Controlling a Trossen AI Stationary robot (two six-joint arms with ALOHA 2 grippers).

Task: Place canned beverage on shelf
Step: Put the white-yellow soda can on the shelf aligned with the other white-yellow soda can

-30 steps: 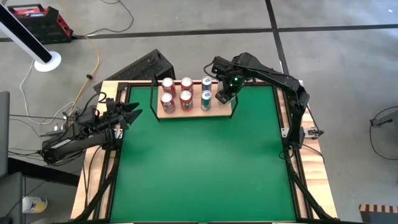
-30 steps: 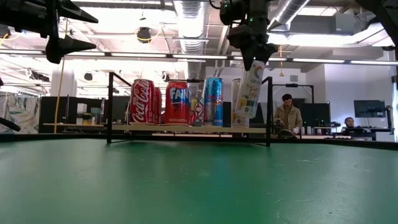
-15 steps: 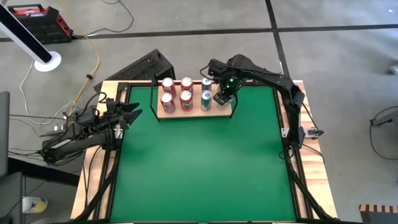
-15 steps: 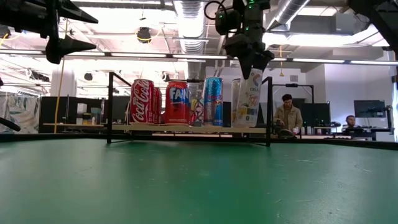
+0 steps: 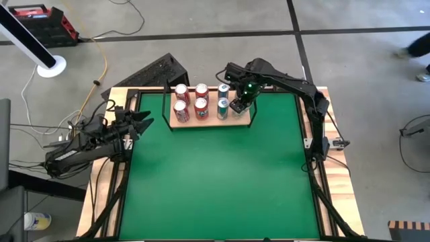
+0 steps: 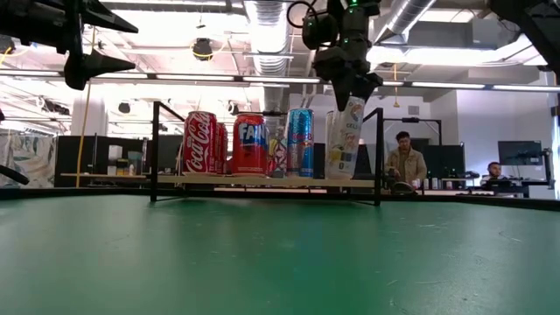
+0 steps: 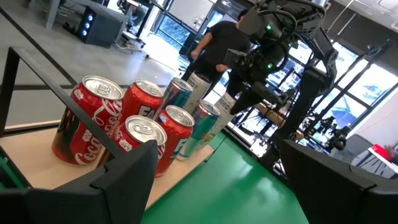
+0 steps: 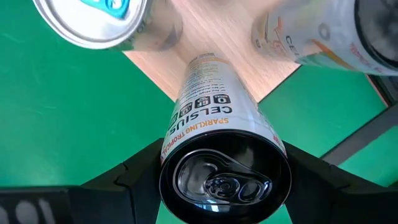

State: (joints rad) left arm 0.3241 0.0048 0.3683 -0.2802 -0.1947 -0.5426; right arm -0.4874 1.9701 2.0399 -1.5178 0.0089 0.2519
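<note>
Our right hand pinches the white can by its top, long axis nearly upright and its base just at the shelf board's right end beside the teal cans, while our left hand waits spread, well apart.

A tall white Celsius can stood near-upright at the right end of the pale-wood shelf, apparently touching the board. Red and blue cans stood in rows beside it.
</note>
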